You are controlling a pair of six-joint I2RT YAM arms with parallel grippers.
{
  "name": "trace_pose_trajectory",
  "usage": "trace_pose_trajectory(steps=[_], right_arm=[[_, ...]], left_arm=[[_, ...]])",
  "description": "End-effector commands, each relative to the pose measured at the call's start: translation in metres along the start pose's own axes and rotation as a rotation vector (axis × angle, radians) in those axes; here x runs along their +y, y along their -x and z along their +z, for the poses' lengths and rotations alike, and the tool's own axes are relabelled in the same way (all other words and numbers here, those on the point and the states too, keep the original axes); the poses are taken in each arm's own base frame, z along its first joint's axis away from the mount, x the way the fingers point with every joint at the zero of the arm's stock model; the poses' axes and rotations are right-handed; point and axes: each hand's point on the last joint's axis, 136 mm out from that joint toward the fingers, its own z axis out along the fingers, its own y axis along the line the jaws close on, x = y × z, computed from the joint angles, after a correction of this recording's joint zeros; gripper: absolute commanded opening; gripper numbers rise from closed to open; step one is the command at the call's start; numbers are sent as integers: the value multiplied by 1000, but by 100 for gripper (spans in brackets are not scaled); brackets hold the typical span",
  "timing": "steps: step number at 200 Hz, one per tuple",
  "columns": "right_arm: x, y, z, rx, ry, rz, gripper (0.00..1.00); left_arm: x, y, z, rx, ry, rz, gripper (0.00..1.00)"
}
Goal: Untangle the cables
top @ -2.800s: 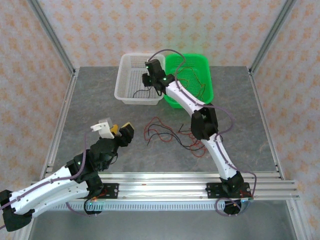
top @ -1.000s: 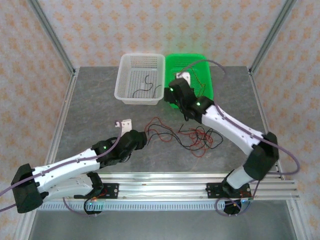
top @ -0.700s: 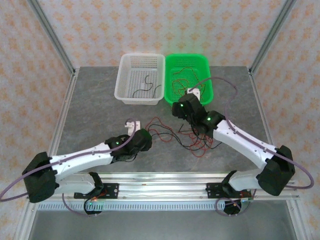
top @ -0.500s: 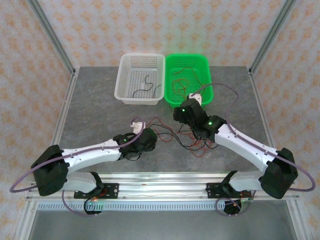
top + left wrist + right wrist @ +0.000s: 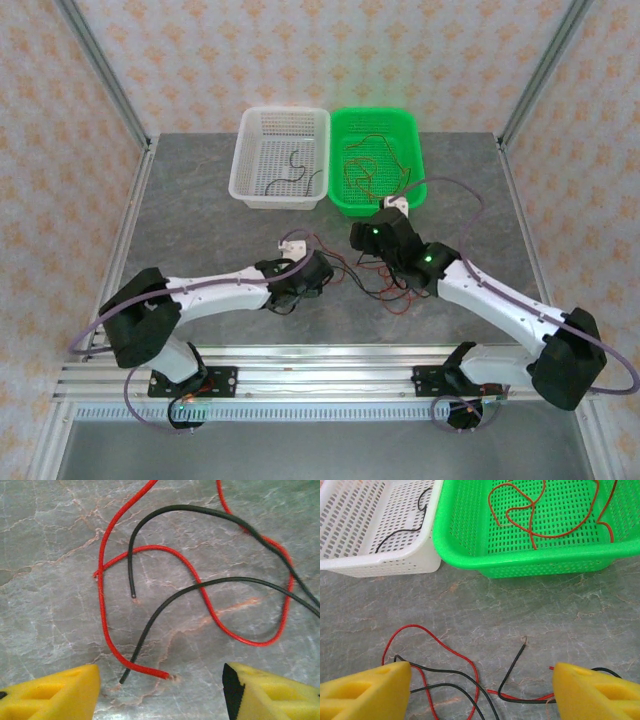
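A tangle of thin red and black cables (image 5: pixel 385 278) lies on the grey table between the two arms. My left gripper (image 5: pixel 318 268) hovers low over the tangle's left end. In the left wrist view it (image 5: pixel 160 692) is open, and a red cable end (image 5: pixel 167 675) and a black end (image 5: pixel 124 680) lie on the table between its yellow fingers (image 5: pixel 55 695). My right gripper (image 5: pixel 368 245) is over the tangle's far side. In the right wrist view it (image 5: pixel 480 692) is open, with red and black cable loops (image 5: pixel 470 680) between its fingers (image 5: pixel 597 692).
A white basket (image 5: pixel 275 201) at the back holds a black cable (image 5: pixel 293 172). Beside it a green basket (image 5: pixel 420 160) holds red-orange cables (image 5: pixel 365 165). Both show in the right wrist view, white (image 5: pixel 380 565) and green (image 5: pixel 530 555), just beyond the gripper. Aluminium rails run along the near edge.
The right gripper has come back from the baskets to above the tangle. The left arm has stretched right until its gripper is over the cable ends. The left gripper has closed a little, and the right has opened.
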Motion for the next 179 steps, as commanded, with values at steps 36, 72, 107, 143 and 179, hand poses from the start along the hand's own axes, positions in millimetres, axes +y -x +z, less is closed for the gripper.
trace_pose_trajectory(steps=[36, 72, 107, 143, 179], right_arm=[[-1, 6, -10, -45, 24, 31, 74], [-2, 6, -11, -48, 24, 34, 74], [-2, 7, -14, -53, 28, 38, 74], [-2, 6, -14, -50, 31, 41, 74], [-2, 2, -13, -40, 39, 48, 74]], left_arm=[[15, 19, 3, -70, 133, 10, 54], [15, 11, 12, -46, 147, 30, 49], [15, 10, 14, -49, 153, 34, 42], [9, 20, 8, -83, 139, 40, 34], [7, 32, 1, -121, 150, 49, 13]])
